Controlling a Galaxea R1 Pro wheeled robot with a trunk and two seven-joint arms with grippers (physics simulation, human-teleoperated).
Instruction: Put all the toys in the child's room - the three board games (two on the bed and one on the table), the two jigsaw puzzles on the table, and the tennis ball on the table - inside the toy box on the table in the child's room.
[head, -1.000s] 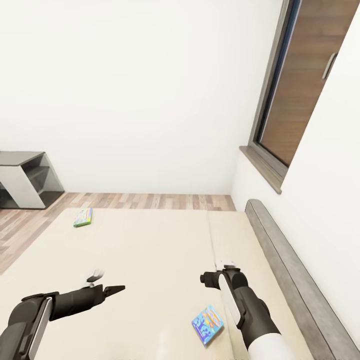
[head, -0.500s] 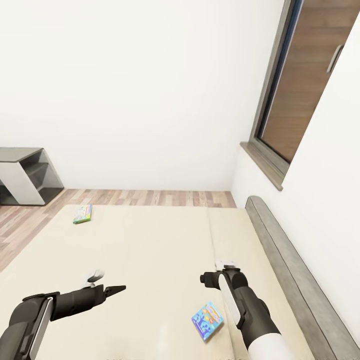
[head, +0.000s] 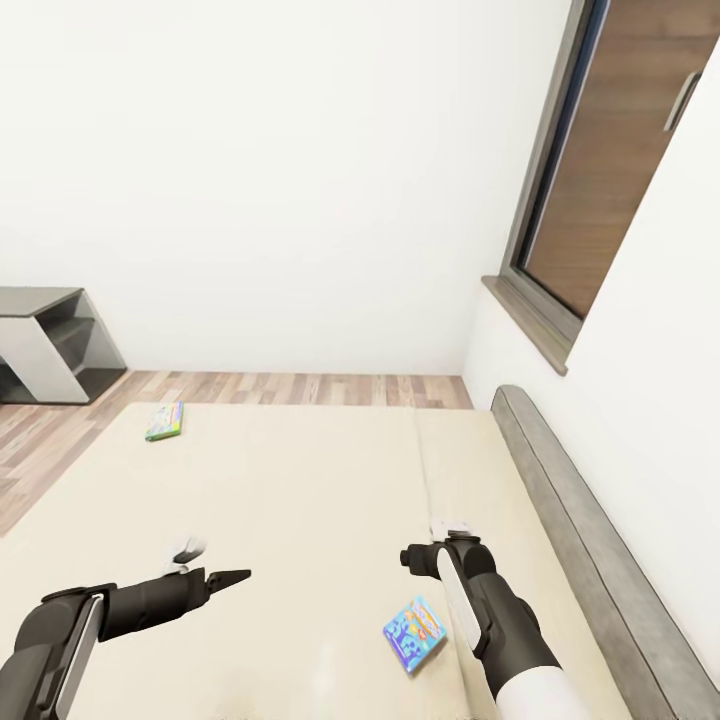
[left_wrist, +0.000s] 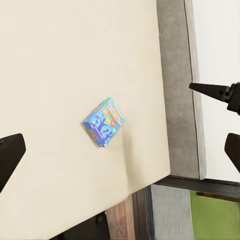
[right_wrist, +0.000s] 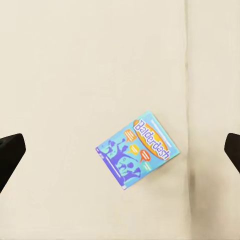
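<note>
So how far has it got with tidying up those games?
Nothing looks packed yet. Both games seen here lie flat on the bed: the small blue board game beside the right arm, and the green-edged board game near the far corner. In hand: the open right pincer hangs over the blue one, grasping nothing; the left pincer is empty too. Picking up and boxing remain.

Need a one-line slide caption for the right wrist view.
Blue Balderdash game box lying flat on the beige mattress, framed between the open right gripper's fingertips.
</note>
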